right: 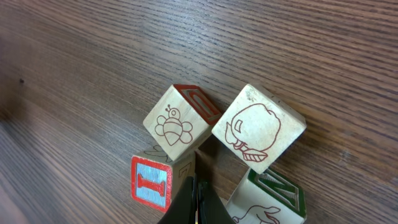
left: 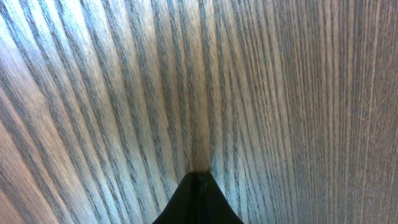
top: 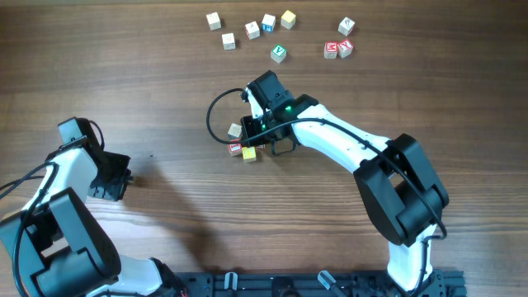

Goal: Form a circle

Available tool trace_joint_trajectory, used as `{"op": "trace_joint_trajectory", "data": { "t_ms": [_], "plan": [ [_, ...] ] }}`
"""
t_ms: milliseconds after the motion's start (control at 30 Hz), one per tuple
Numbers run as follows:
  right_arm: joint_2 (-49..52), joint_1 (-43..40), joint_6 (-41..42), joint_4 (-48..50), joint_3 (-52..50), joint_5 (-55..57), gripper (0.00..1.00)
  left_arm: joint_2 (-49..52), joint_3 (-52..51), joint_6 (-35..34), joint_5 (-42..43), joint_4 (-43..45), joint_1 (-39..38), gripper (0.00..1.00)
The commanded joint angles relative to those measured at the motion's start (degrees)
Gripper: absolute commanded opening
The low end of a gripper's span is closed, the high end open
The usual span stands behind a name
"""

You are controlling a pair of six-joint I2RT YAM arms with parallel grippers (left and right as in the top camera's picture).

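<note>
We count two hands, both clenched on nothing: left hand (left: 198, 182) over the counter (left: 93, 93), right hand (right: 196, 193) tip-down in the circle (right: 176, 124), four cubes visible there; nine loose cubes (top: 252, 30) lie well apart.

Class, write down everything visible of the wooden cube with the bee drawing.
The bee cube is a small pale wooden block flat on the table. Its upward face bears a bee in thin brown outline; an adjoining face has a red frame. Its right corner seems to touch the round-drawing cube; the red I cube sits close below. The shut right pincer ends near its lower corner.
</note>
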Motion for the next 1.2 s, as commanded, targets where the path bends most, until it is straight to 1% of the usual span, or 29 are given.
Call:
{"op": "trace_joint_trajectory", "data": {
  "t_ms": [0, 567, 1167],
  "plan": [
    [1.55, 0.24, 0.63, 0.52, -1.05, 1.14, 0.04, 2.1, -2.14, 0.72, -2.25, 0.44, 0.52, 0.04],
    [1.62, 1.46, 1.68, 0.44, -1.2, 4.57, 0.04, 2.1, -2.14, 0.72, -2.25, 0.42, 0.52, 0.04],
    [1.62, 1.68, 1.77, 0.2, -1.2, 5.53, 0.04, 2.1, -2.14, 0.72, -2.25, -0.17, 0.52, 0.04]
  ]
}}
